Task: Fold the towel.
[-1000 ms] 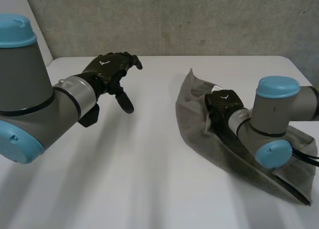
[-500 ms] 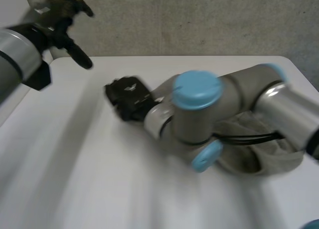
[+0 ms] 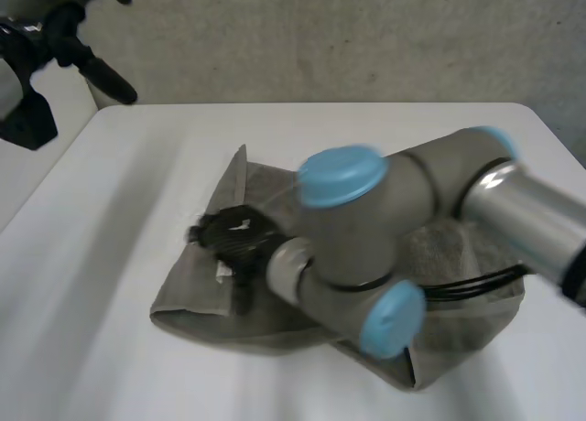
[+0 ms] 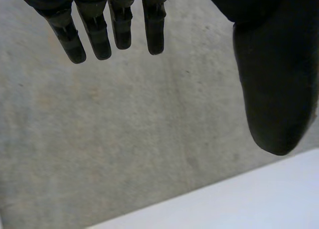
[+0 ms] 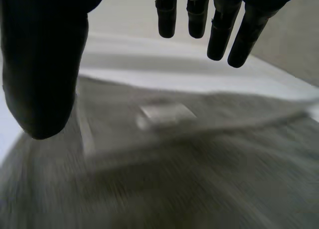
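— Where do we have the towel?

— We see it lying rumpled on the white tabletop, spread from the middle toward the near right corner. It is grey. The part toward the left edge looks doubled over, and a point of cloth sticks out toward the far edge.

— And our right hand?

— It is over that doubled part, near the towel's left end. The right arm reaches across the cloth from the right edge. In the right wrist view we see its fingers straight and held well away from the thumb, with nothing between them. The towel lies below the palm. We cannot tell whether the fingertips touch the cloth.

— What is the pale patch there?

— A small white label on the towel, lying beneath the fingers. In the head view we see it just beside the hand, on the side toward the near edge.

— And our left hand?

— It is raised above the far left corner of the tabletop, well apart from the towel. Its own wrist view shows us the fingers straight and the thumb off to one side, gripping nothing. Beyond them we see the grey wall and a strip of the tabletop.
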Tool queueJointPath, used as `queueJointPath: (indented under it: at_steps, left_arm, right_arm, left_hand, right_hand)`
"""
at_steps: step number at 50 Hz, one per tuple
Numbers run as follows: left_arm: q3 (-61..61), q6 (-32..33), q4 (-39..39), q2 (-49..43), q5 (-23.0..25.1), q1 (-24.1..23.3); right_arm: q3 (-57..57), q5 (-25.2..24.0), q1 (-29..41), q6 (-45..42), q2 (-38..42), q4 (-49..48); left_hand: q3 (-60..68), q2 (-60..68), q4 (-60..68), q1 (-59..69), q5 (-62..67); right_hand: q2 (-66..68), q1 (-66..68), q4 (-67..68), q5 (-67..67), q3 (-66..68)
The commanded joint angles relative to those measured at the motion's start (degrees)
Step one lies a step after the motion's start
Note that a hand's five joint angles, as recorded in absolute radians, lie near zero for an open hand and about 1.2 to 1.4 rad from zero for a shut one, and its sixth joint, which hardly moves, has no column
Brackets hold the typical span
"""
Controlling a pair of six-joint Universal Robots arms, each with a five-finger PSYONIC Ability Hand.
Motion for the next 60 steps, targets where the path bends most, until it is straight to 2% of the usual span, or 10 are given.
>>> queueJointPath:
  at_steps: [1, 10, 18, 26, 42, 48, 51, 53, 55, 60]
  left_arm:
    - [-5.64, 0.38, 0.04, -1.92, 6.59, -0.39]
    - [-14.62, 7.77, 0.22, -4.65, 11.26, -0.65]
    - [-26.29, 31.11, 0.48, -5.44, 11.79, -0.74]
    - [-31.31, 43.78, 2.67, -6.58, 11.88, -2.76]
    - [-34.57, 54.43, 9.09, -11.67, 11.7, -4.34]
    - [-34.66, 55.31, 11.11, -13.7, 11.44, -4.34]
    - [-34.83, 55.84, 11.38, -14.23, 11.26, -4.34]
    - [-34.83, 55.93, 11.38, -14.23, 11.26, -4.34]
    - [-34.48, 55.93, 11.38, -14.32, 11.08, -4.34]
    - [-33.69, 55.93, 12.25, -14.23, 10.91, -4.17]
  right_arm:
    - [17.22, -0.19, -9.29, -4.11, -14.16, -0.23]
    - [36.21, -1.16, -19.32, -15.95, -28.59, 0.64]
    - [49.84, -1.33, -23.45, -29.85, -35.8, 0.65]
    - [58.03, -3.35, -24.33, -34.17, -38.09, -0.32]
    - [64.54, -5.81, -28.38, -39.89, -39.68, -6.83]
    - [65.86, -5.9, -29.26, -39.98, -38.97, -9.9]
    - [65.86, -5.9, -29.61, -39.98, -38.45, -10.25]
    - [65.77, -6.08, -29.79, -39.98, -38.27, -10.34]
    - [65.16, -6.87, -30.66, -39.81, -38.27, -10.43]
    - [64.81, -7.66, -32.51, -38.84, -38.62, -11.3]
  left_hand:
    - [-3.59, -3.15, -3.68, -4.42, -2.44]
    - [-2.25, -1.8, -2.33, -3.07, -1.09]
    - [-2.58, -2.13, -2.67, -3.41, -1.43]
    - [-2.59, -2.14, -2.67, -3.41, -1.43]
    - [-2.08, -1.63, -2.16, -2.91, -0.93]
    - [-1.41, -0.96, -1.49, -2.24, -0.25]
    - [-0.9, -0.46, -0.99, -1.73, 0.25]
    - [0.44, 0.89, 0.36, -0.38, 1.6]
    - [7.29, 7.74, 7.21, 6.47, 8.45]
    - [20.24, 20.69, 20.16, 19.42, 21.4]
  right_hand:
    - [-3.69, -3.35, -4.6, -3.35, -4.08]
    - [-3.69, -3.35, -4.6, -3.35, -4.08]
    - [-3.69, -3.35, -4.6, -3.35, -4.08]
    - [-3.69, -3.35, -4.6, -3.35, -4.08]
    - [1.27, 1.61, 0.36, 1.61, 0.89]
    - [13.38, 13.72, 12.47, 13.72, 13.0]
    - [27.68, 28.02, 26.77, 28.02, 27.29]
    - [37.94, 38.28, 37.03, 38.28, 37.55]
    - [63.89, 64.23, 62.98, 64.23, 63.5]
    - [66.31, 66.65, 65.4, 66.65, 65.92]
